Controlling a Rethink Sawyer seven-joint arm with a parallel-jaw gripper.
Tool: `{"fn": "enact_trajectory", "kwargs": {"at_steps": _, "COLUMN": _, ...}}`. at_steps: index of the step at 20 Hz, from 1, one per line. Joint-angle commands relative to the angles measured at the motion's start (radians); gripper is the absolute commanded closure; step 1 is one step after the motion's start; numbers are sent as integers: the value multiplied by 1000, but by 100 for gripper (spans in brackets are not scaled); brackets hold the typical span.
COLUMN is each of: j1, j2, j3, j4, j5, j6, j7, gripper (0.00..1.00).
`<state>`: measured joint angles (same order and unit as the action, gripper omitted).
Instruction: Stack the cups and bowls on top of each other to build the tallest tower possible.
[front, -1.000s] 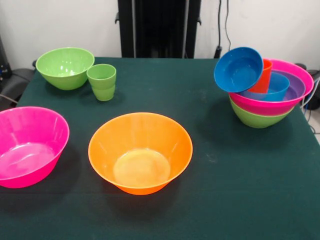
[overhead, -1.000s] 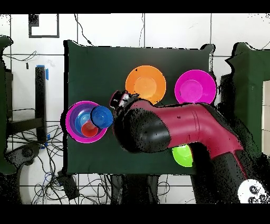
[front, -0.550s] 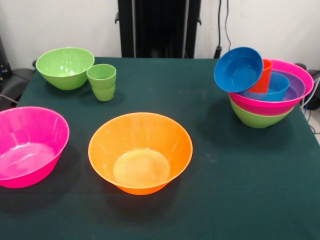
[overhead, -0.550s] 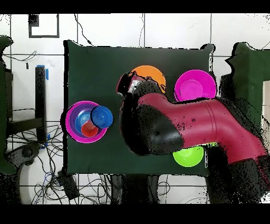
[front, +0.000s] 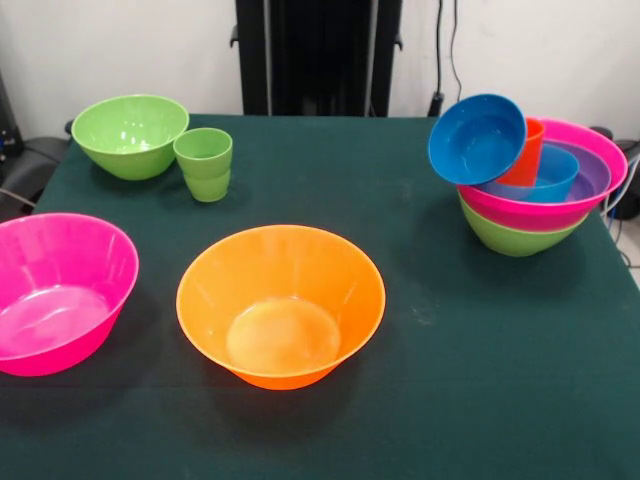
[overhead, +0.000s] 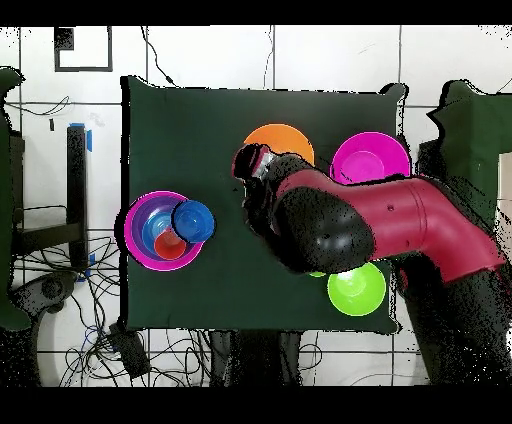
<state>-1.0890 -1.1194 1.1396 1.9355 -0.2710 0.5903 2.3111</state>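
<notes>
The tower (front: 530, 180) stands at the right in the front view: a green base bowl, a wide pink bowl, purple and blue bowls, an orange-red cup (front: 524, 155) and a tilted blue bowl (front: 478, 138) leaning on its rim. Loose on the cloth are an orange bowl (front: 281, 305), a pink bowl (front: 55, 292), a green bowl (front: 130, 133) and a green cup (front: 205, 163). Only the overhead view shows the arm (overhead: 380, 225). Its gripper (overhead: 252, 162) hangs at the orange bowl's (overhead: 283, 138) edge, apart from the tower (overhead: 165, 230). It holds nothing.
The dark green table (front: 440, 380) ends close behind the tower on the right. In the overhead view the arm covers part of the orange bowl and the green cup. The pink bowl (overhead: 368, 160) and the green bowl (overhead: 357, 288) lie beside it.
In the overhead view the arm has swung away from the tower toward the orange bowl, uncovering more of the green bowl. No bowl or cup has moved.
</notes>
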Motion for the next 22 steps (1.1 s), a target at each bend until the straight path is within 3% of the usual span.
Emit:
{"fn": "enact_trajectory", "kwargs": {"at_steps": 1, "j1": 37, "j2": 232, "j3": 16, "j4": 148, "j5": 28, "j6": 180, "j7": -181, "gripper": 0}}
{"fn": "enact_trajectory", "kwargs": {"at_steps": 15, "j1": 70, "j2": 438, "j3": -11, "j4": 193, "j5": -7, "j6": 39, "j7": -93, "gripper": 0}}
{"fn": "enact_trajectory", "kwargs": {"at_steps": 22, "j1": 98, "j2": 466, "j3": -36, "j4": 206, "j5": -18, "j6": -18, "j7": -32, "gripper": 0}}
